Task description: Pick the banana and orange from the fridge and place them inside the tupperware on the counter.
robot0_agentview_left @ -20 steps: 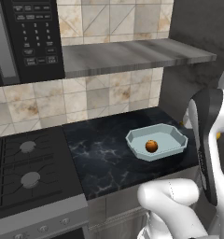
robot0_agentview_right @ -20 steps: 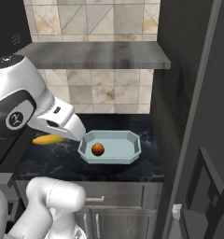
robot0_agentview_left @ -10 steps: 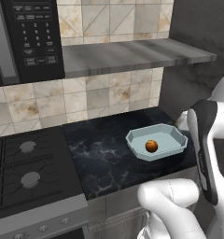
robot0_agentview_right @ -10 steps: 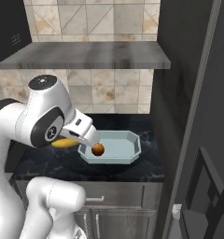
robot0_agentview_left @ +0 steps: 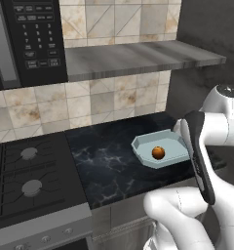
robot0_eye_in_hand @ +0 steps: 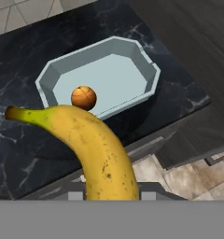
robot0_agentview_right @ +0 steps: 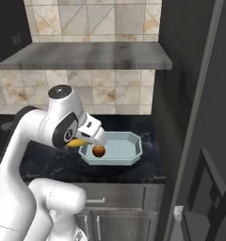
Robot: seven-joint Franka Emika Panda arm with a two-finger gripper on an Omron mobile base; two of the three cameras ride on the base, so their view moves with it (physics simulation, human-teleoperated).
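Observation:
The yellow banana [robot0_eye_in_hand: 101,150] fills the lower middle of the hand view, and my gripper [robot0_agentview_right: 86,139] is shut on it; the fingertips are hidden behind the fruit. The banana [robot0_agentview_right: 76,142] hangs well above the counter [robot0_agentview_right: 44,157], at the left front corner of the pale blue tupperware [robot0_agentview_right: 130,159]. The orange [robot0_eye_in_hand: 83,97] lies inside the tupperware [robot0_eye_in_hand: 147,71], near its front left wall. From the left base view the orange [robot0_agentview_left: 158,153] sits in the tupperware [robot0_agentview_left: 142,145] beside my forearm. The fridge [robot0_agentview_right: 192,94] stands at the right with its door [robot0_agentview_right: 210,197] open.
A gas stove [robot0_agentview_left: 26,176] lies left of the black counter [robot0_agentview_left: 104,161]. A microwave [robot0_agentview_left: 26,39] and a grey shelf [robot0_agentview_left: 138,56] hang above. Grey cabinets with a silver handle [robot0_agentview_right: 97,200] sit under the counter.
My arm has swung right and forward with the banana, from over the counter left of the tupperware to its left front corner. The orange and the tupperware have stayed still.

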